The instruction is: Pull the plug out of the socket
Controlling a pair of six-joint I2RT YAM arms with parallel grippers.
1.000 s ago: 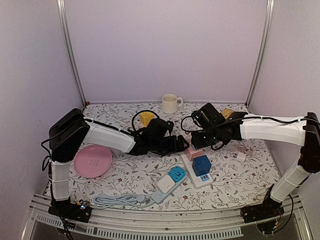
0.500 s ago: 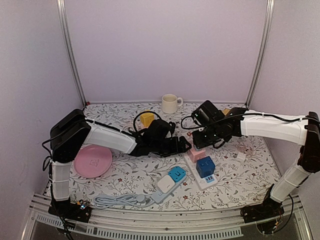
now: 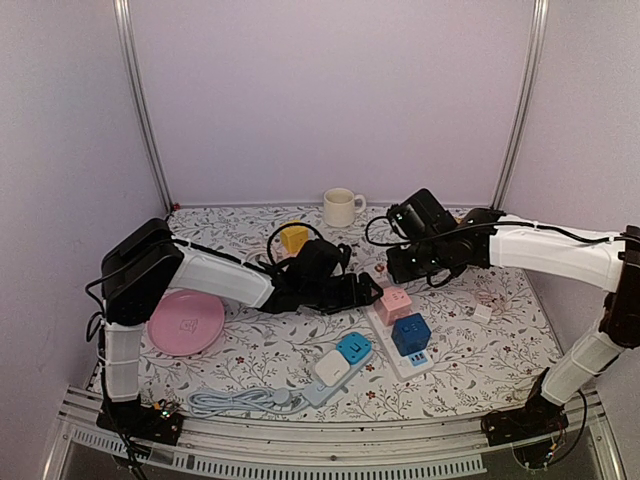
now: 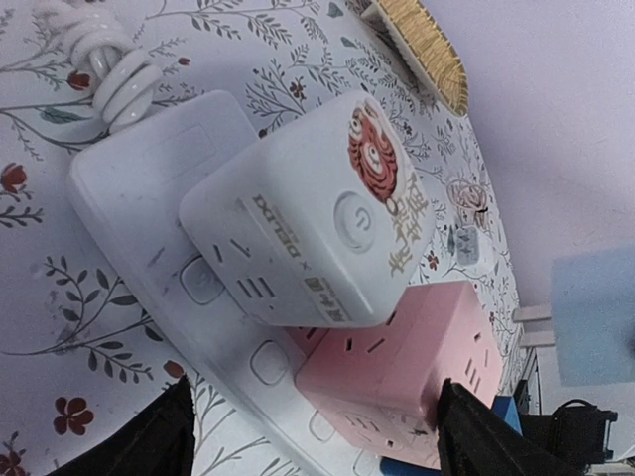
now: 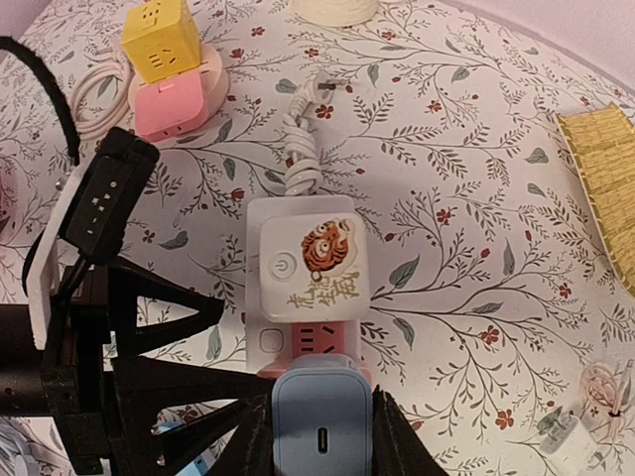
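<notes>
A white power strip [image 5: 260,342] carries a white cube with a tiger picture [image 5: 310,263] and a pink cube socket [image 5: 319,344], also seen in the top view [image 3: 393,300]. My right gripper [image 5: 322,428] is shut on a light blue plug [image 5: 322,421] and holds it in the air above the pink cube, clear of it. The plug also shows at the right of the left wrist view [image 4: 593,307]. My left gripper [image 4: 317,446] is open, its jaws wide beside the strip [image 4: 139,188], one fingertip at the pink cube [image 4: 407,367]. In the top view it sits left of the pink cube [image 3: 368,293].
A dark blue cube [image 3: 408,333] sits on the same strip. A second strip with a cyan cube [image 3: 352,349] lies nearer. A pink plate [image 3: 186,322], mug [image 3: 341,207], yellow cube [image 5: 159,35], straw brush [image 5: 605,169] and small white adapter [image 3: 482,313] lie around.
My right gripper has risen and drawn back from the pink cube with the blue plug in it, so the cube's top now shows. The strip shifted slightly. The left arm barely moved.
</notes>
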